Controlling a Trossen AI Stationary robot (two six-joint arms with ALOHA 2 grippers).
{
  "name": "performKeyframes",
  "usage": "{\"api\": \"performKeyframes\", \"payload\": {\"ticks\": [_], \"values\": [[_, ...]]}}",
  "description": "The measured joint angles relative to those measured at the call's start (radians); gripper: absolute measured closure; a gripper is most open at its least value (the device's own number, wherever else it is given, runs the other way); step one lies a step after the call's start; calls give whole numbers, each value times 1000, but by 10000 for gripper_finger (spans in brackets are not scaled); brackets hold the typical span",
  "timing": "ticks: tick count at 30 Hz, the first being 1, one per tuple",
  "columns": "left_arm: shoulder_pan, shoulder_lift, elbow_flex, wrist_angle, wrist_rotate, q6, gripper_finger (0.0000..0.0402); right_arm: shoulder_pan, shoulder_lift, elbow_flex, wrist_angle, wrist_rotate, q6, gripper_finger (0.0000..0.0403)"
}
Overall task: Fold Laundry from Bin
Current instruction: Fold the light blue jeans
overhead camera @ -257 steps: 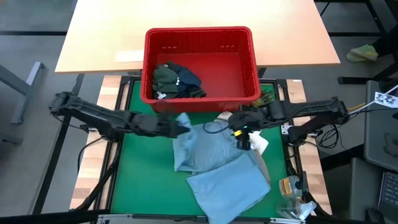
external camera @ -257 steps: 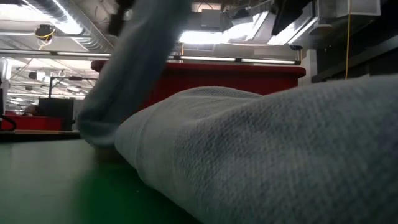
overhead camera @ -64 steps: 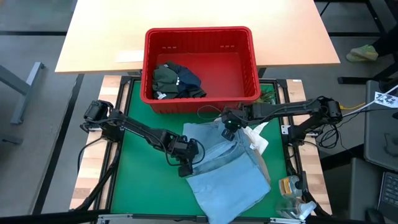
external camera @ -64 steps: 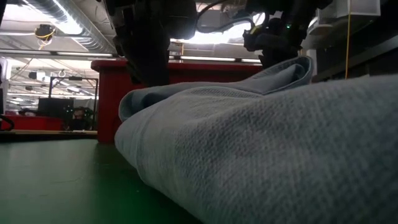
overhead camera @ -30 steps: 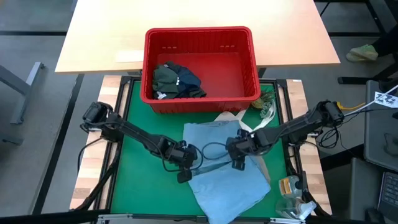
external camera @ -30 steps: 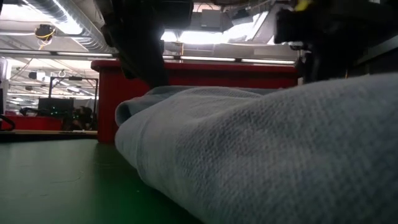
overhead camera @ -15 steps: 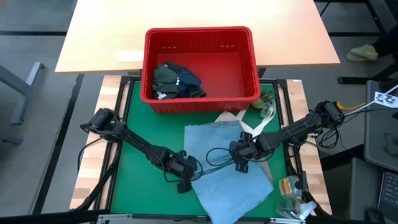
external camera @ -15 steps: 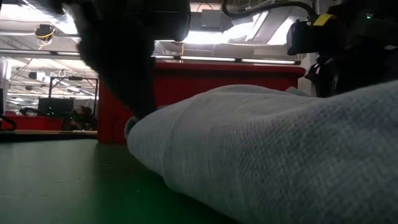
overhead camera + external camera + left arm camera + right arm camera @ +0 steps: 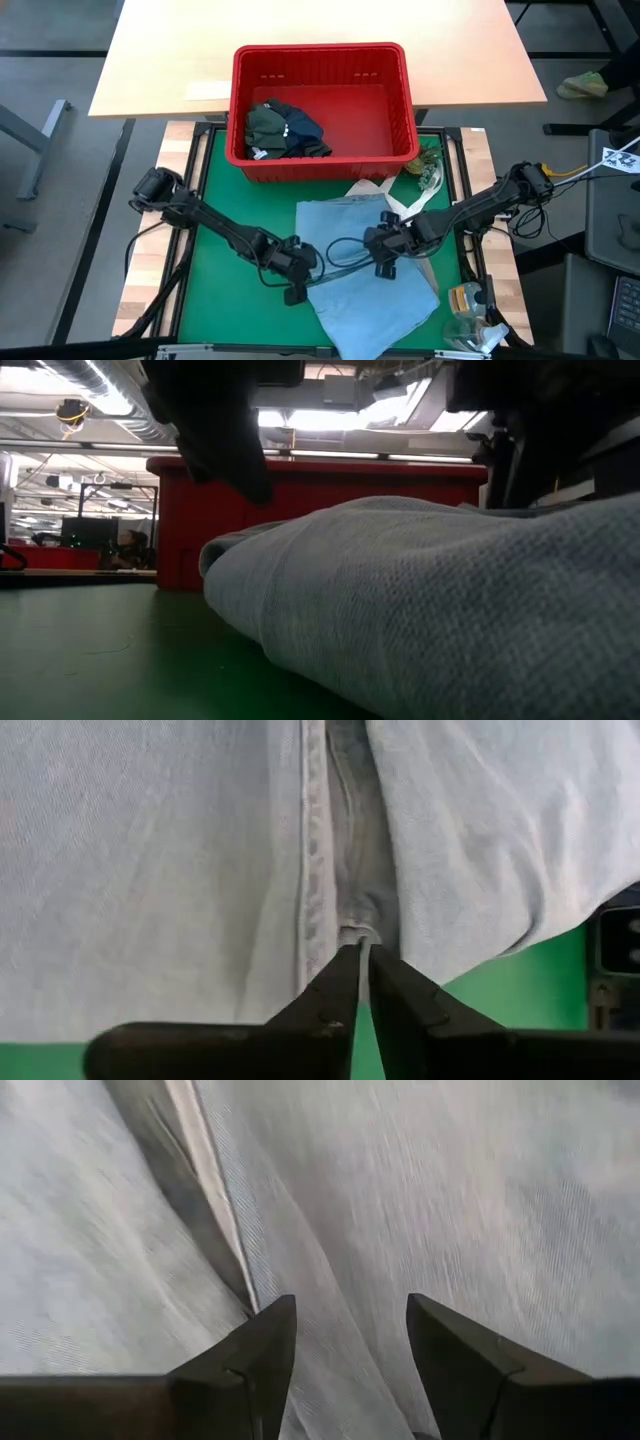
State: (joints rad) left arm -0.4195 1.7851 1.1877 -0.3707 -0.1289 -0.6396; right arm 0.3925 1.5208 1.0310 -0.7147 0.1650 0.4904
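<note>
- Light blue shirt (image 9: 370, 285) lies on the green mat (image 9: 230, 300), in front of the red bin (image 9: 322, 62) (dark garments (image 9: 283, 128) inside)
- Left gripper (image 9: 297, 285) hovers empty over the shirt's edge, jaws nearly closed
- Right gripper (image 9: 388, 262), jaws wide, over the shirt beside a white tote bag (image 9: 405, 200)

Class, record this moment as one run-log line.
left gripper: nearly closed, empty, above light blue cotton shirt hem | right gripper: open above shirt | red plastic bin: dark garments inside
</note>
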Motion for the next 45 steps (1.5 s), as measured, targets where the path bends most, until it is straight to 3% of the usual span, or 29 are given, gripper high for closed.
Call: {"api": "performKeyframes", "payload": {"ticks": [14,22,34,41,43,45], "values": [[52,0,0,-66,46,127,200,0,0,41,8,0,-81,210],[53,0,0,-107,31,157,175,0,0,42,9,0,-133,210],[-12,69,-1,-99,-4,152,238,0,2,42,12,26,-133,210],[-42,70,-1,-104,-133,48,337,0,3,41,10,40,-124,210],[-51,70,-1,-110,-177,-17,376,0,3,41,0,71,-96,210],[-59,70,-1,-118,-233,-114,390,0,3,42,-18,83,-51,210]]}}
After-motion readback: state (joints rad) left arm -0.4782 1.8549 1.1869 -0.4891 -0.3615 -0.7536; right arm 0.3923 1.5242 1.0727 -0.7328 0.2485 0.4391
